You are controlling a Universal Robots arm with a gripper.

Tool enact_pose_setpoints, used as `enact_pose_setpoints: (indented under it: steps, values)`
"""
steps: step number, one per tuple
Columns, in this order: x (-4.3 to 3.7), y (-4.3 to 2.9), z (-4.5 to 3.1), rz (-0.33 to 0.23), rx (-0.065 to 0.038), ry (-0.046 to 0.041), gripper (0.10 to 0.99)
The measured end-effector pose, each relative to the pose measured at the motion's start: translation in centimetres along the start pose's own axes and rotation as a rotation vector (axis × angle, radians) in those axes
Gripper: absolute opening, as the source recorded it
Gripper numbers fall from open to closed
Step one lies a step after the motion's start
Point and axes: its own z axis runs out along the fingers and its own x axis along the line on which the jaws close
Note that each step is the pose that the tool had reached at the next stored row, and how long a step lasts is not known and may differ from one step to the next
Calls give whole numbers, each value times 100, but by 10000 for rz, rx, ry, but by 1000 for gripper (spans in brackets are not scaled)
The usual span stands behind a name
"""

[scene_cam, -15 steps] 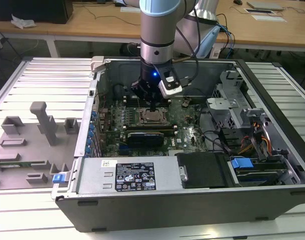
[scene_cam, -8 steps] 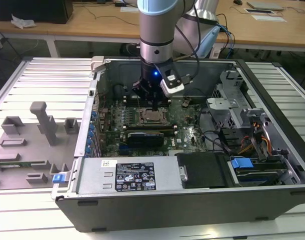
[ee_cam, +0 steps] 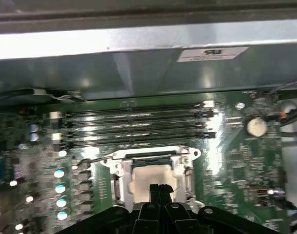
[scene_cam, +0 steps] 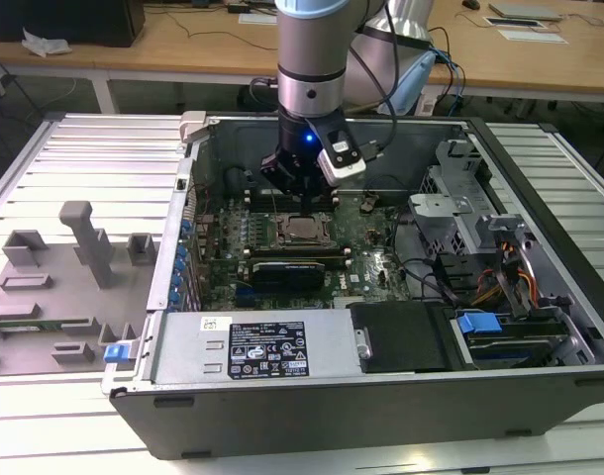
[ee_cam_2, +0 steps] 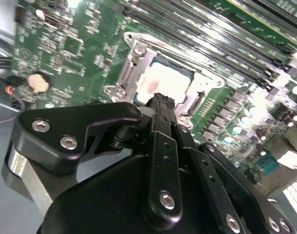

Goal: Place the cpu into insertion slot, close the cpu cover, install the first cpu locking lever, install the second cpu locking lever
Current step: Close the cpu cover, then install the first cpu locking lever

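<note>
Hovering clenched, empty fingers (ee_cam_2: 158,105) just above the cpu (ee_cam_2: 165,80) framed by the cpu cover (ee_cam_2: 209,80); possibly grazing the chip or slipping onto the motherboard (ee_cam_2: 80,58) if pressing off-centre

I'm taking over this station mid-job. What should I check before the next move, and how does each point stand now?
1. cpu lying flat in its slot: ok.
2. cpu cover down around the chip: ok, as far as both wrist views show.
3. Both locking levers latched: cannot tell.
4. gripper empty: ok, shut on nothing, just above the cpu.
5. gripper tip clear of the chip's face: cannot tell.
</note>
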Motion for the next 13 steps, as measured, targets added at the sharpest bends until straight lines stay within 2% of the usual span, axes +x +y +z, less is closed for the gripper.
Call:
enact_pose_setpoints:
  steps: [1, 13]
  values:
    - [0, 0, -1, 0, 7, 50, 106]
    - [0, -2, 0, -231, 0, 57, 106]
